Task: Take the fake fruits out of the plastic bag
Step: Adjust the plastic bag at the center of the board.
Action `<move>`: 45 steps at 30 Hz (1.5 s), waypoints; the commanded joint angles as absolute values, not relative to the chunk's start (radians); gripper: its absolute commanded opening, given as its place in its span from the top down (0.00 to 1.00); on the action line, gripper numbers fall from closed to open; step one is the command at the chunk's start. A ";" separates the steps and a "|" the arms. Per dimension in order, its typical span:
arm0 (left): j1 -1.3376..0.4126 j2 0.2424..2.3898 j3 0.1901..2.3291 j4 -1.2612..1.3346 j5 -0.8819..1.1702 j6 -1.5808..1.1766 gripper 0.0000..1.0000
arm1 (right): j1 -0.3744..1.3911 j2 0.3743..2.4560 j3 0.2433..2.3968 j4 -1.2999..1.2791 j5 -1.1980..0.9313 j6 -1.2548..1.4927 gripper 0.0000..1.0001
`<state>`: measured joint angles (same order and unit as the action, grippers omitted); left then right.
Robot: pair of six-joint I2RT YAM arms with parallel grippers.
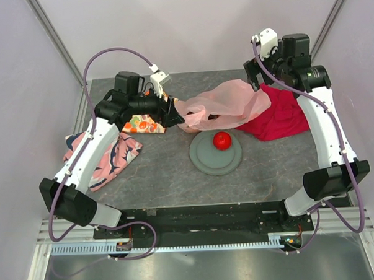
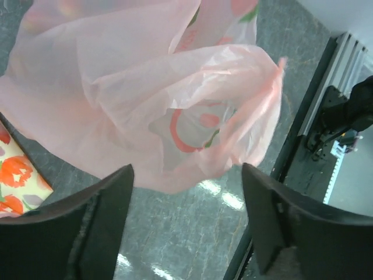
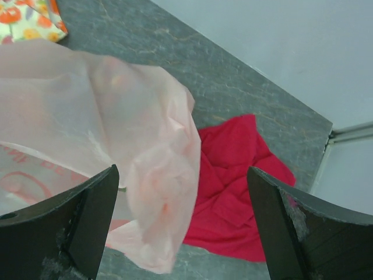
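Looking from above, the plastic bag (image 1: 226,107) lies at the back of the table (image 1: 164,178), between both arms; one red fruit (image 1: 222,140) sits on the grey plate (image 1: 203,161), probably the place for unloading; the left gripper (image 1: 175,116) is at the bag's left end, the right gripper (image 1: 257,80) over its right end. From the left wrist, the jaws stand wide and hold nothing, the bag just ahead; its red print is not readable. From the right wrist, the jaws are fully apart and empty above the bag.
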<state>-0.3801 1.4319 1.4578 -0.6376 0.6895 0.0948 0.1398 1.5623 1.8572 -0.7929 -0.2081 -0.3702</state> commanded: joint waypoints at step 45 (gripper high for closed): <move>-0.357 2.175 2.675 -0.235 0.252 0.277 0.98 | 0.118 2.181 2.612 -0.109 -0.008 -0.126 1.00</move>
